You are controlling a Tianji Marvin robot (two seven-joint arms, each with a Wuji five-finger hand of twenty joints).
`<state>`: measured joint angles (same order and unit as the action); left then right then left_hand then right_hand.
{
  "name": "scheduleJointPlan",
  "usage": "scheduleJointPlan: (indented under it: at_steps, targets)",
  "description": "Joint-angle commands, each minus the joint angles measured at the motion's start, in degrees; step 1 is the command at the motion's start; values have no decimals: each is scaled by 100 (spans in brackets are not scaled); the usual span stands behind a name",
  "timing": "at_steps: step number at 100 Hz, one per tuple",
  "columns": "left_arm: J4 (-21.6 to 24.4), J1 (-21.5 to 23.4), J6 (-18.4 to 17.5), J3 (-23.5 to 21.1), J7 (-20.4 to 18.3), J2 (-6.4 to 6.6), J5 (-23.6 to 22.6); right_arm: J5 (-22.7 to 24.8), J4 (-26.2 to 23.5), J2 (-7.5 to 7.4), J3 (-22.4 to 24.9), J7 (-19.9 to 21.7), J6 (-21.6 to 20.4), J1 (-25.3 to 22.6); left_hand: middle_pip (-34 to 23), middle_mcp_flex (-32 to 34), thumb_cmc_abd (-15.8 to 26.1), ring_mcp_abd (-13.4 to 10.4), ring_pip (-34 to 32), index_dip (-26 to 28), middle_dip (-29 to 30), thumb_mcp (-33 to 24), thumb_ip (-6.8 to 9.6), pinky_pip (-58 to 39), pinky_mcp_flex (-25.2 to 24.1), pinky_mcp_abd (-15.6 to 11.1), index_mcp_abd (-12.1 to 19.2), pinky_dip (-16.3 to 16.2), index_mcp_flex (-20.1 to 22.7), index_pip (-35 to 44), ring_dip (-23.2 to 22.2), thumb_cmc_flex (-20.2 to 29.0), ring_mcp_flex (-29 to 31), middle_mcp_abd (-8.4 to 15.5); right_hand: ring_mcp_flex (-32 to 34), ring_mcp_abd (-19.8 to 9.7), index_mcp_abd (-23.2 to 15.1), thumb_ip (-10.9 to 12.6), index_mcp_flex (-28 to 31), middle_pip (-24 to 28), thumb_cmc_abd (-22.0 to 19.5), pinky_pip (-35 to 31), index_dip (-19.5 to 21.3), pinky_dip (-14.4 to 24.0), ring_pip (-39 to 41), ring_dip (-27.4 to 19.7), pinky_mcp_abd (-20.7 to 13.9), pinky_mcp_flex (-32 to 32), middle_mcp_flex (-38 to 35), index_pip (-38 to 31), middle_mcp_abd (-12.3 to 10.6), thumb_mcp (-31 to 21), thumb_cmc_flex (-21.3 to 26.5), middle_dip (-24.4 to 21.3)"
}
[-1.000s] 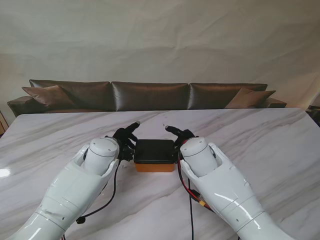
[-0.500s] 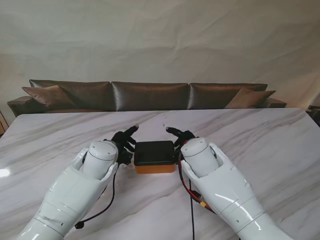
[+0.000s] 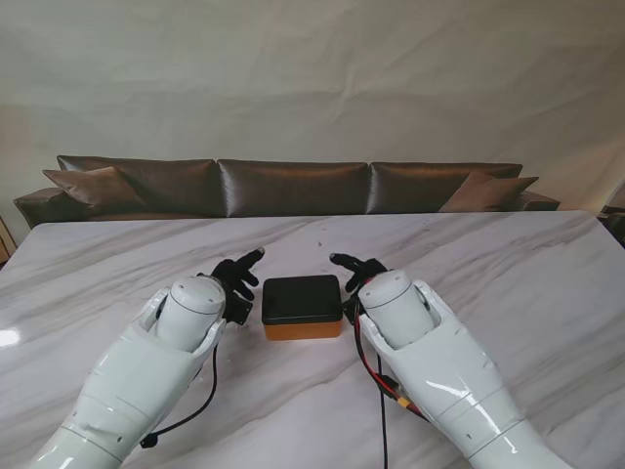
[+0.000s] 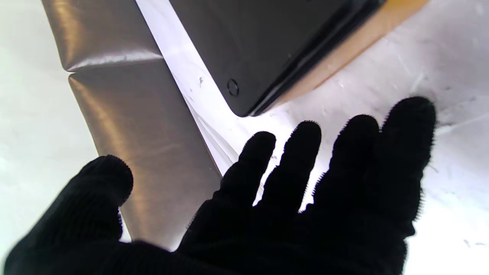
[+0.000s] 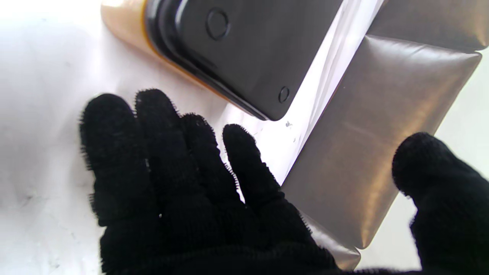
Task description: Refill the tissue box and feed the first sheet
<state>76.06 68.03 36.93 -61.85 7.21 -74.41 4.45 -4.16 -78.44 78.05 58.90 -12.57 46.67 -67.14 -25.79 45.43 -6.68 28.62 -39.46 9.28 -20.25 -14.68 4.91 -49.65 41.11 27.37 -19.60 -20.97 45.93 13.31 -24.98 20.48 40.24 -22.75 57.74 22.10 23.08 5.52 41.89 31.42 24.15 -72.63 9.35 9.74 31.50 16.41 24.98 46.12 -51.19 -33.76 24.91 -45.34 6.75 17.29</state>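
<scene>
The tissue box (image 3: 303, 305) sits on the marble table between my two hands; it has an orange body and a flat black lid facing up. The left wrist view shows a corner of that black lid (image 4: 267, 42) over the orange side (image 4: 355, 42), and the box (image 5: 237, 42) appears the same way in the right wrist view. My left hand (image 3: 236, 277), in a black glove, hovers beside the box's left end, fingers spread, holding nothing. My right hand (image 3: 357, 275) mirrors it at the right end, also open and apart from the box. No tissues are visible.
The white marble table (image 3: 508, 283) stretches wide on both sides. A brown leather sofa (image 3: 293, 186) runs along the table's far edge. Cables (image 3: 376, 391) hang from my right forearm near the table.
Both hands have drawn outward, away from the ends of the box. The box has not moved.
</scene>
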Motion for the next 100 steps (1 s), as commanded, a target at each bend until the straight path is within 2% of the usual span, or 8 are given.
scheduleJointPlan:
  at_steps: [1, 15, 19, 31, 49, 56, 73, 100]
  targets:
    - [36, -12, 116, -13, -205, 85, -156, 159, -20, -97, -21, 187, 64, -10, -96, -64, 14, 1, 68, 136, 28, 11, 94, -2094, -59, -565, 313, -57, 90, 109, 55, -42, -144, 238, 183, 17, -309, 120, 195, 65, 196, -305, 92, 69, 163, -10, -414, 133, -326, -161, -173, 60, -44, -51]
    - [-36, -165, 256, 110, -768, 289, -515, 699, 31, -260, -201, 485, 167, 59, -155, -371, -94, -366, 252, 297, -25, 436, 157, -1949, -688, -926, 660, -236, -368, 342, 127, 184, -351, 689, 680, -307, -1002, -294, 627, 231, 657, -689, 622, 271, 445, -25, -749, 376, -1091, -580, -943, -130, -118, -25]
    - [-70, -210, 247, 150, -902, 338, -577, 839, 62, -291, -254, 530, 193, 81, -223, -511, -114, -467, 251, 376, -67, 599, 191, -1933, -1043, -1010, 776, -527, -527, 474, 106, 297, -485, 836, 872, -422, -1270, -437, 792, 419, 772, -839, 914, 436, 640, -13, -838, 437, -1327, -745, -1174, -177, -132, 157]
    - [-198, -338, 154, 320, -1164, 440, -812, 1149, 148, -352, -371, 578, 188, 111, -524, -845, -330, -752, 20, 650, -243, 703, 90, -2329, -1797, -1428, 1121, -1158, -837, 957, -144, 596, -905, 1197, 1211, -765, -2223, -676, 1136, 1583, 1067, -1546, 2113, 1327, 1811, 971, -1305, 269, -1700, -1769, -1919, -142, -56, 1450]
    - [-285, -506, 29, 701, -1378, 561, -1371, 1630, 232, -465, -584, 681, 118, 158, -1890, -1065, -685, -970, -1264, 1978, -1277, 785, -288, -3526, -1678, -2572, 1755, -1815, -1223, 3077, -1724, 1002, -1078, 1675, 1707, -1360, -3416, -780, 1633, 3516, 1170, -3033, 3937, 2433, 4379, 2459, -2045, 669, -2355, -3657, -2850, -52, -149, 3422]
    - [-261, -538, 15, 838, -1367, 586, -1617, 1777, 218, -514, -645, 737, 81, 161, -2296, -948, -892, -1019, -1734, 2658, -1760, 694, -515, -4042, -1162, -3020, 1974, -1770, -1193, 3830, -2312, 1077, -907, 1800, 1724, -1555, -3685, -790, 2123, 3874, 1137, -3500, 4236, 2591, 5327, 2941, -2179, 1108, -2817, -4005, -2996, -94, -298, 3802]
    - [-231, -609, 2, 1105, -1317, 634, -2155, 2044, 141, -667, -770, 1007, 39, 181, -3027, -261, -1325, -1149, -2598, 3925, -2528, 343, -748, -5303, 37, -3867, 2434, -1388, -708, 5037, -3219, 903, -131, 2077, 1724, -1751, -3992, -775, 2900, 4426, 1090, -4033, 4645, 2632, 6386, 3585, -2212, 1936, -3166, -4374, -3141, -174, -519, 4229]
    - [-202, -702, 131, 1281, -1449, 688, -2354, 2163, 269, -742, -938, 1194, -182, 324, -3537, 503, -1309, -1340, -3080, 4657, -2970, 312, -835, -5930, 697, -3960, 2743, -1254, -46, 5869, -3549, 794, 611, 2295, 1718, -1695, -4087, -743, 3291, 4654, 1171, -4067, 4833, 2614, 6464, 3710, -2133, 1965, -3174, -4462, -3098, -214, -310, 4173]
